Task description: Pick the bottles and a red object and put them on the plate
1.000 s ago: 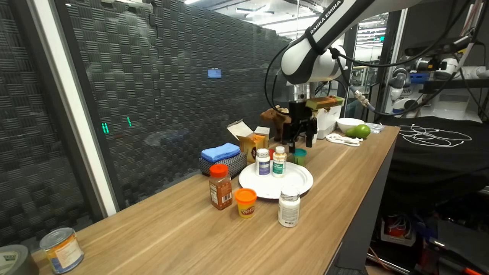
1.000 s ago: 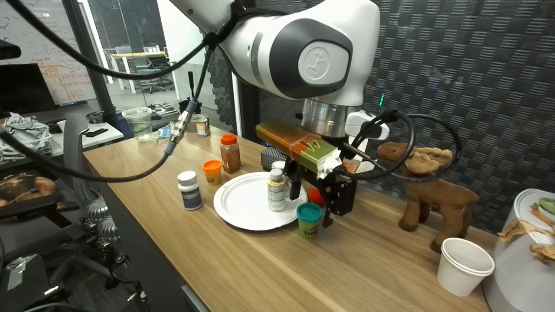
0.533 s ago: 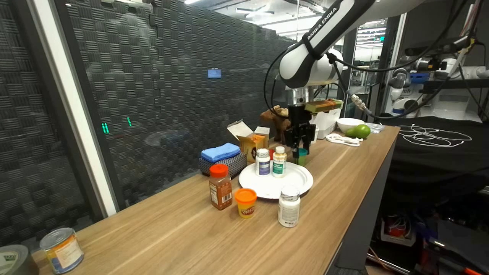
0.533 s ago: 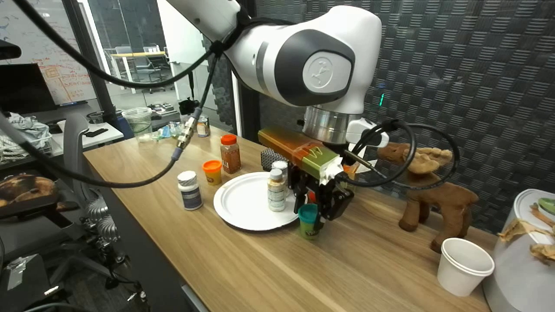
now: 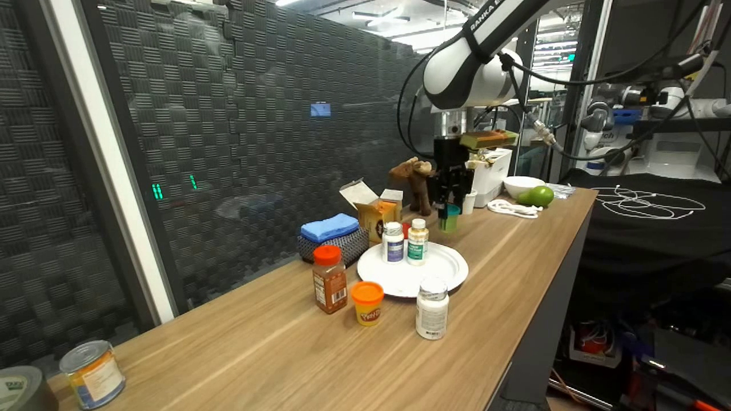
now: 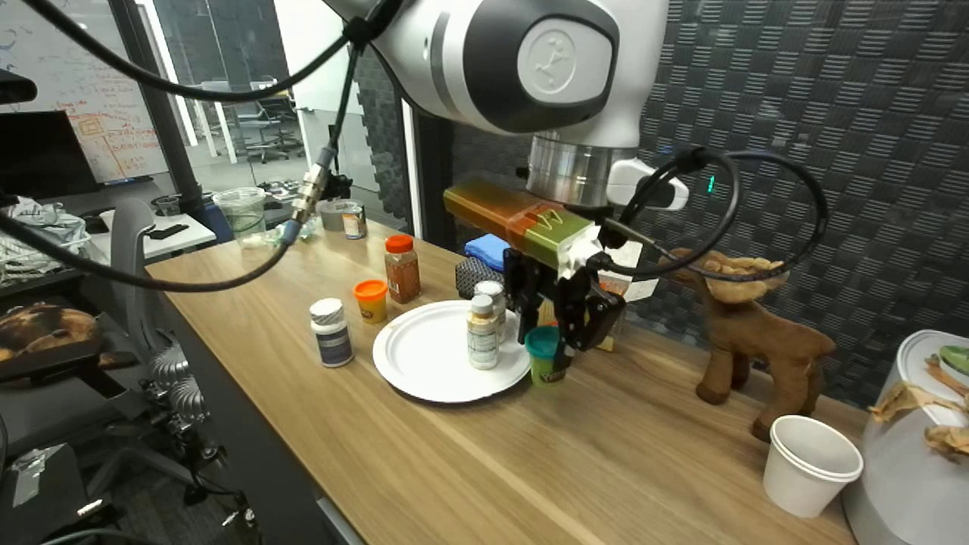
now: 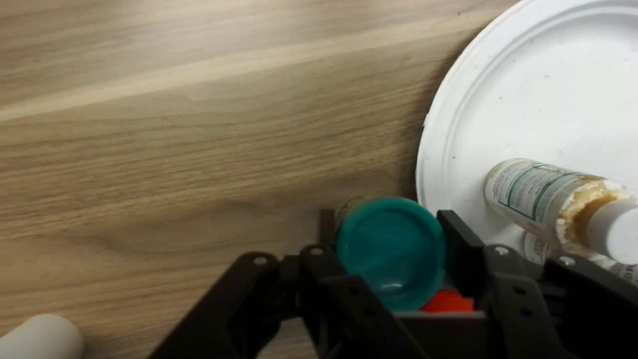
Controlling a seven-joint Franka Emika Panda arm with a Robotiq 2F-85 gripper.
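In an exterior view, the tape [image 5: 25, 391] and the can [image 5: 94, 377] are nearest, well apart from the rest. Then come the white bottle [image 5: 432, 314], the orange tub [image 5: 367, 306] and the red-lidded jar [image 5: 329, 283], all upright before the plate [image 5: 397, 281]. On the plate two bottles [image 5: 417, 251] stand side by side; between them, from behind, shows only a patch of the red thing [image 5: 406, 229]. Just by the plate's far rim, the gripper [image 7: 389, 226] pinches the green tub [image 7: 391, 257] from both sides. Farther are the toy moose [image 5: 420, 191] and the white bowl [image 5: 521, 186].
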